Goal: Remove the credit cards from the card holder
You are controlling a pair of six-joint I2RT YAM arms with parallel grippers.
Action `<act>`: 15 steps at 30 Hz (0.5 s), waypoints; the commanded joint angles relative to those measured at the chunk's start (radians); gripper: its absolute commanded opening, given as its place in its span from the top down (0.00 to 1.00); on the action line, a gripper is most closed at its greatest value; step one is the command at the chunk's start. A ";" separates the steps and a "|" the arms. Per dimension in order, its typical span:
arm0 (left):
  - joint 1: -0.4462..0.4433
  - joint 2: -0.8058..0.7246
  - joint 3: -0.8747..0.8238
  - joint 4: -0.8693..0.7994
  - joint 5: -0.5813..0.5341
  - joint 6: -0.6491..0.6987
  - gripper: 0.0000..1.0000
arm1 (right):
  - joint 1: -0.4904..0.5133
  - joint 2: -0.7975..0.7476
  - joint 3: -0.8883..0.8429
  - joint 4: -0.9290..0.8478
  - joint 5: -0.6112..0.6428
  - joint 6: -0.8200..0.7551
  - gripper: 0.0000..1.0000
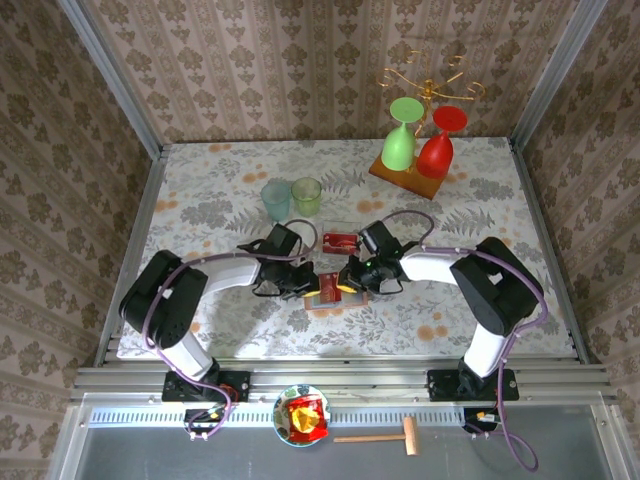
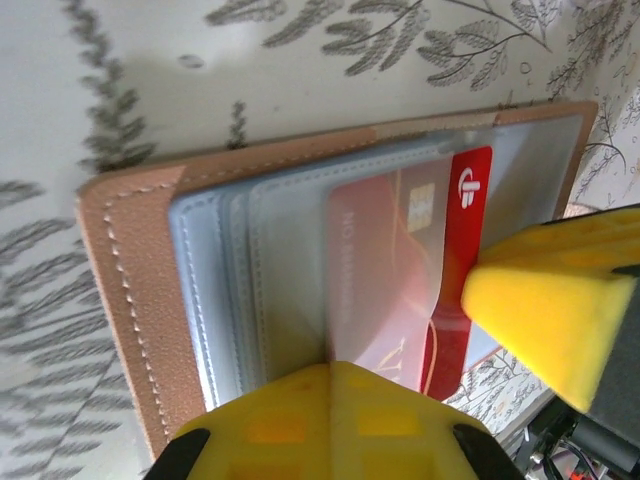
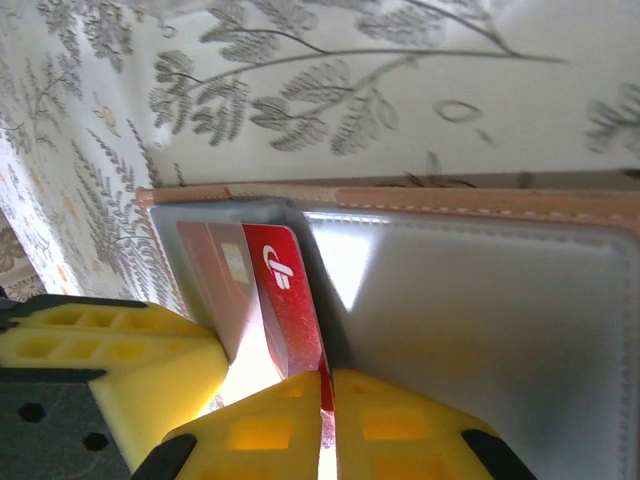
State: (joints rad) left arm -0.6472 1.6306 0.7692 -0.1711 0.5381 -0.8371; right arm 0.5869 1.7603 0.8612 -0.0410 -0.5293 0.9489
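The red card [image 3: 285, 310], sticking out of the open card holder [image 2: 125, 270] toward the right arm mid-worktop [image 1: 480, 200], is clamped by its exposed edge in the right jaws, while the holder is pinned by clenched left jaws.

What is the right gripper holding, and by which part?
The right gripper pinches the red credit card by its exposed edge, the rest tucked inside the card holder.

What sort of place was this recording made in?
Probably a lab test booth dressed up like a home: patterned wallpaper on panels in a metal frame, a floral tablecloth, and a left arm and right arm bolted to a rail.
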 commanded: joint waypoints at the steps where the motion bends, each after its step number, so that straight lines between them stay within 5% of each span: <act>1: 0.011 -0.035 -0.055 -0.031 -0.028 -0.012 0.99 | 0.021 0.038 0.051 -0.019 -0.027 -0.009 0.92; 15: 0.031 -0.039 -0.065 -0.022 -0.014 -0.003 0.98 | 0.029 -0.050 0.012 -0.127 0.077 -0.061 0.97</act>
State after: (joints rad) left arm -0.6254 1.5768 0.7071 -0.1558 0.5350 -0.8410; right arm 0.6163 1.7714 0.8959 -0.0826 -0.5129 0.9260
